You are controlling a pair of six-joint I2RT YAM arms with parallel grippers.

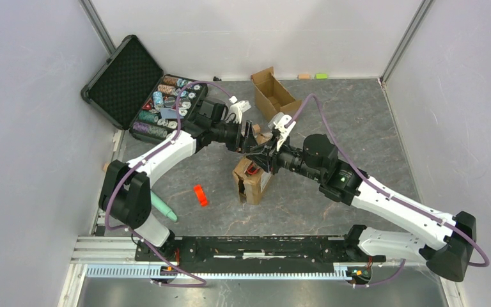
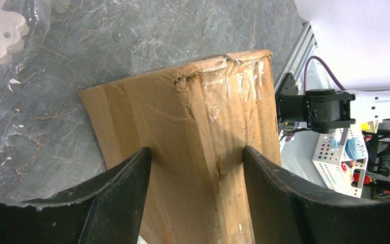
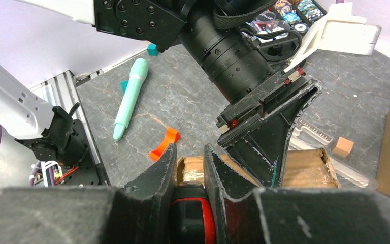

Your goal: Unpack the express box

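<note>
The express box (image 1: 250,182), brown cardboard with a taped seam, is held up over mid-table. In the left wrist view its taped, crumpled end (image 2: 203,101) runs away from the camera. My left gripper (image 2: 197,152) has its two black fingers pressed against the cardboard on either side of a box edge, so it is shut on the box. My right gripper (image 3: 190,152) hovers over the box's open end (image 3: 310,165), shut on a black and red object (image 3: 193,213) that sits between its fingers. In the top view both grippers meet above the box's far end (image 1: 256,153).
An open black case of poker chips (image 1: 166,105) stands back left and a flapped cardboard box (image 1: 273,93) at the back. An orange piece (image 1: 200,195) and a mint-green stick (image 1: 164,208) lie front left. A small wooden block (image 3: 342,146) sits beyond the box.
</note>
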